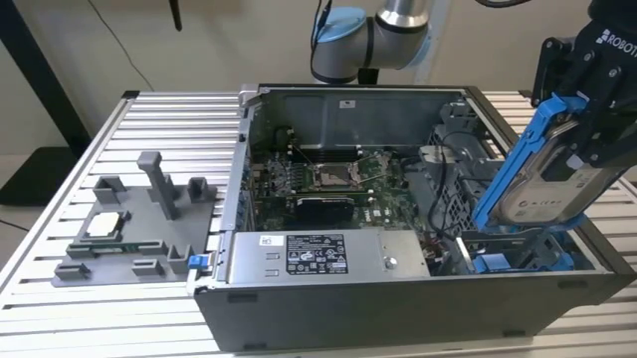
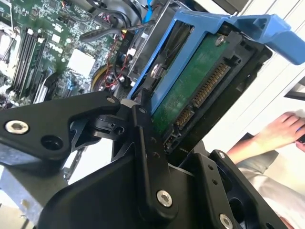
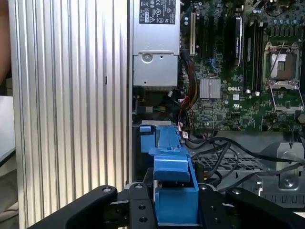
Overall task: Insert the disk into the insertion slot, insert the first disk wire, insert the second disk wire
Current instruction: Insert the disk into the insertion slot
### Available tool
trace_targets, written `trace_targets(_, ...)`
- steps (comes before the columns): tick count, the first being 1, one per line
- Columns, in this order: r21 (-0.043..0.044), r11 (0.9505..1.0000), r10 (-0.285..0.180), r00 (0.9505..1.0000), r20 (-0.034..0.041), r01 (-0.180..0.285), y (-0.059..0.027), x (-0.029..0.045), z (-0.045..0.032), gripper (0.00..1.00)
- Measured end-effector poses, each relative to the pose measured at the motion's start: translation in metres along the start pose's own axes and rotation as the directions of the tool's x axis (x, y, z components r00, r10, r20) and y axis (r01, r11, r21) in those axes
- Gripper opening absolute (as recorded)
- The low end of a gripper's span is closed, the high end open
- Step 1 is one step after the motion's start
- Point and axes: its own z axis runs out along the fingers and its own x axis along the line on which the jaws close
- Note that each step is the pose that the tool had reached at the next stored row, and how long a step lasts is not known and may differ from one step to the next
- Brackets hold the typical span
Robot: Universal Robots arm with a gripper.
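My gripper (image 1: 585, 130) is shut on the disk (image 1: 550, 190), a silver-grey drive in a bright blue carrier. I hold it steeply tilted at the exterior view's right, with its lower end over the insertion slot (image 1: 518, 259). The slot is a grey bay with blue fittings in the open computer case's front right corner. In the second wrist view the disk's green circuit board and connector (image 2: 193, 93) sit between my black fingers (image 2: 144, 138). The first wrist view has the blue carrier (image 3: 174, 188) clamped above the bay (image 3: 144, 136). Black cables (image 3: 217, 148) lie beside the bay; which are the disk wires I cannot tell.
In the case are a grey labelled power-supply box (image 1: 329, 256), the motherboard (image 1: 324, 179) and a perforated cage (image 3: 228, 162). A grey fixture with a processor (image 1: 130, 224) stands on the ribbed table at the exterior view's left. A person's hand (image 2: 281, 132) is nearby.
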Motion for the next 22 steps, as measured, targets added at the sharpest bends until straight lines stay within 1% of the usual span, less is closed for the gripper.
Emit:
trace_targets(9,0.0000,1.0000,0.000,1.0000,0.0000,0.000,-0.0001,0.0000,0.0066,0.00)
trace_targets(17,0.0000,1.0000,0.000,1.0000,0.0001,0.000,-0.0001,0.0000,0.0151,0.00)
trace_targets(22,-0.0001,1.0000,0.000,1.0000,0.0029,0.000,-0.0007,0.0000,0.0217,0.00)
